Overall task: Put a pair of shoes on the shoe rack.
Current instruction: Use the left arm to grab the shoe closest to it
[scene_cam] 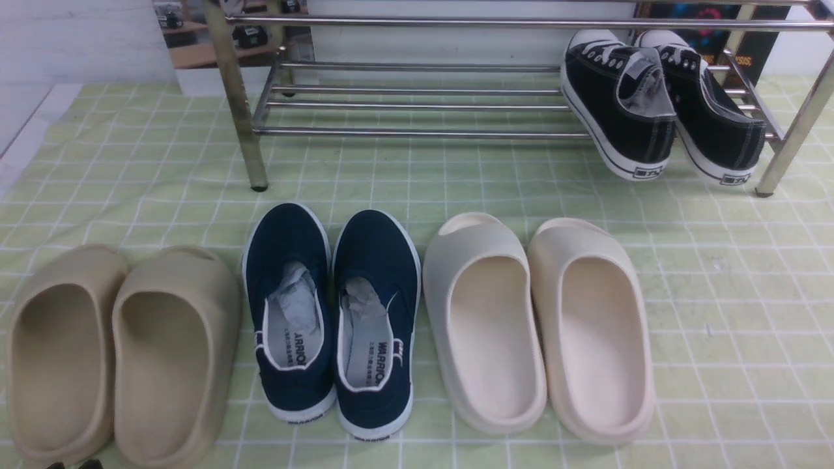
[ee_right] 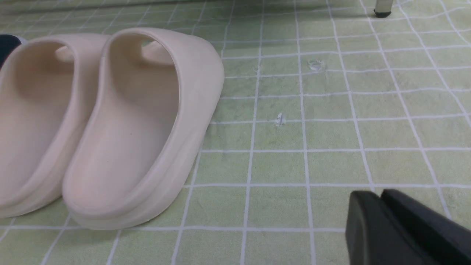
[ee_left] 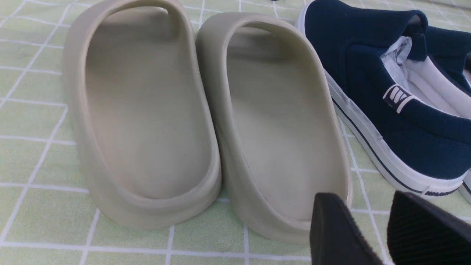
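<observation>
The shoe rack (scene_cam: 236,98) stands far ahead of both tools, black sneakers (scene_cam: 625,111) on its lower bars. The pair of shoes (scene_cam: 371,251) sits on the worktop (scene_cam: 717,293), close ahead and right of the left tool (ee_left: 364,206), untouched, and well left of the right tool (ee_right: 379,198). The left tool hovers low behind the beige slides (ee_left: 206,110), jaws apart, empty. The right tool hangs low beside the cream slides (ee_right: 110,129), jaws closed on nothing.
</observation>
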